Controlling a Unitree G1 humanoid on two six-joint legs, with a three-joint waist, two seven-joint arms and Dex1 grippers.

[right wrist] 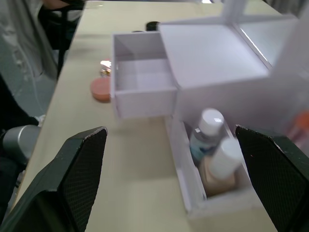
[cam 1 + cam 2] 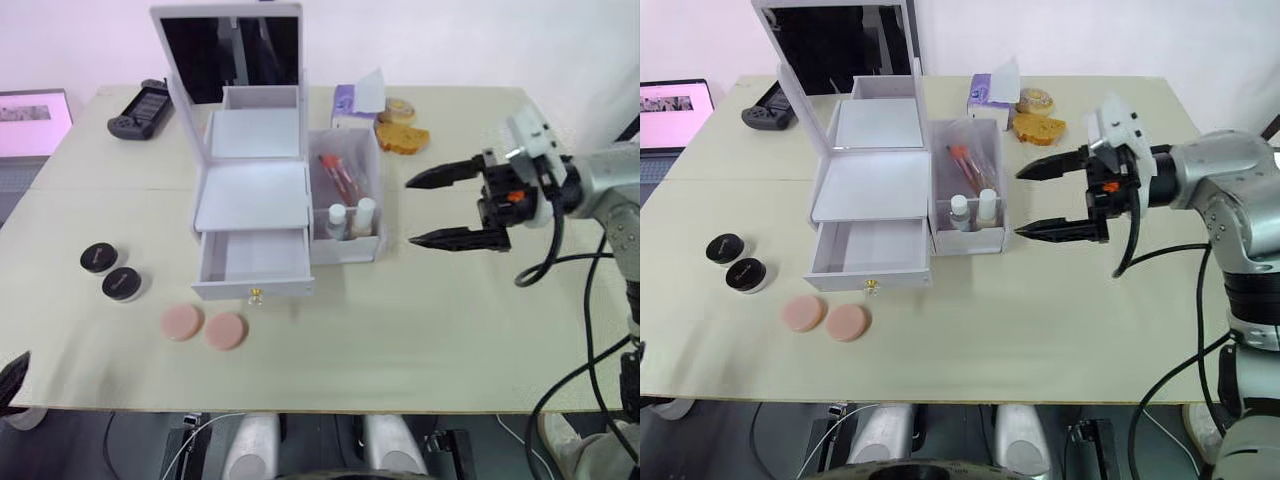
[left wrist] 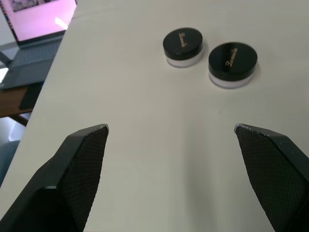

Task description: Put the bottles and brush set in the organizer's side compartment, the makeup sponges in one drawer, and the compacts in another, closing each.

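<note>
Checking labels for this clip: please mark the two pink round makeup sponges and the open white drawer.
Left pink round makeup sponge (image 2: 181, 322): left eye view, top face centre.
Right pink round makeup sponge (image 2: 225, 331): left eye view, top face centre.
Open white drawer (image 2: 253, 289): left eye view, front panel.

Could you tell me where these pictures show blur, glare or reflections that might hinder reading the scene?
Right wrist view: the bottles and organizer look soft, out of focus. Left wrist view: the compacts are crisp. Left eye view: the raised mirror reflects dark shapes; the laptop screen glows pink.
</note>
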